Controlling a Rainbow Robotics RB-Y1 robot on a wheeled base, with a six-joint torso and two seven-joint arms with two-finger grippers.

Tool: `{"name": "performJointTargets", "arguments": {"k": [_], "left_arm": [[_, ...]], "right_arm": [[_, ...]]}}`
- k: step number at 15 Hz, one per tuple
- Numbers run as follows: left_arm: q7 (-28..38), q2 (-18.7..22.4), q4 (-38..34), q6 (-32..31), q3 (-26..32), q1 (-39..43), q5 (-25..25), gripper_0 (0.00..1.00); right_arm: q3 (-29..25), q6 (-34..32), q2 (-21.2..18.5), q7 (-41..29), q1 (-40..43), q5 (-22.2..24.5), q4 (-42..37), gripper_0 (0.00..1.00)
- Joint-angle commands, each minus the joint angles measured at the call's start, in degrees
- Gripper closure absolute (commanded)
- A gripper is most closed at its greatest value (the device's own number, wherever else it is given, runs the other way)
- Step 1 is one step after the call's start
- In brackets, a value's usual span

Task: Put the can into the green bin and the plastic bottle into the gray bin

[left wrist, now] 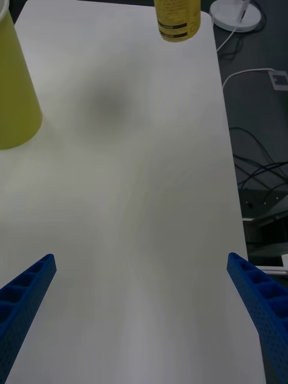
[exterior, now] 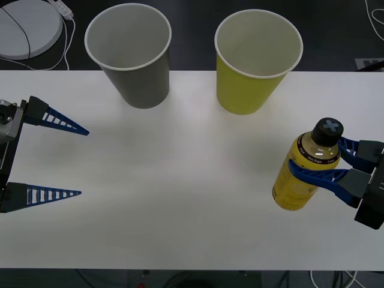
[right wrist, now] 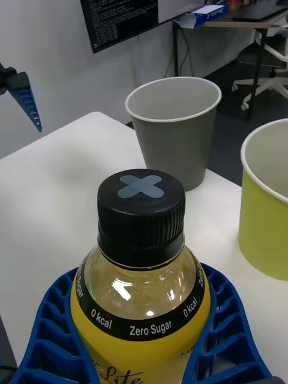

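Observation:
My right gripper (exterior: pixel 315 153) is shut on the plastic bottle (exterior: pixel 298 183) at the table's right side, its blue fingers (right wrist: pixel 54 324) wrapped around the shoulder below the black cap. The bottle (right wrist: pixel 141 240) leans slightly, and its base is clear of the table. The gray bin (exterior: pixel 138 78) and the green bin (exterior: pixel 249 84) stand upright side by side at the back, both empty as far as I see. My left gripper (exterior: pixel 84 163) waits open at the left edge with nothing between its fingers. The can is out of view.
The white table (exterior: pixel 180 204) has free room across its middle and front. A white round device (exterior: pixel 27 27) with a cable lies beyond the back left corner. Cables (left wrist: pixel 258 150) run on the floor past the table's right edge.

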Motion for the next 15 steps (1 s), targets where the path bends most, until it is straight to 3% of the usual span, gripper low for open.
{"name": "performJointTargets", "arguments": {"k": [1, 5, 11, 15], "left_arm": [[0.0, 0.0, 0.0, 0.0, 0.0, 0.0, 0.0, 0.00], [0.0, 0.0, 0.0, 0.0, 0.0, 0.0, 0.0, 0.00], [0.0, 0.0, 0.0, 0.0, 0.0, 0.0, 0.0, 0.00], [0.0, 0.0, 0.0, 0.0, 0.0, 0.0, 0.0, 0.00]], "right_arm": [[0.0, -0.1, -2.0, -7.2, -3.0, 5.0, -0.9, 1.00], [0.7, -0.1, -5.5, -18.2, -8.1, 10.9, -0.9, 1.00], [4.4, -0.5, -11.5, -30.0, -18.7, 13.4, -0.6, 1.00], [5.9, -7.2, -12.6, -38.3, -30.3, 15.1, 1.9, 1.00]]}}
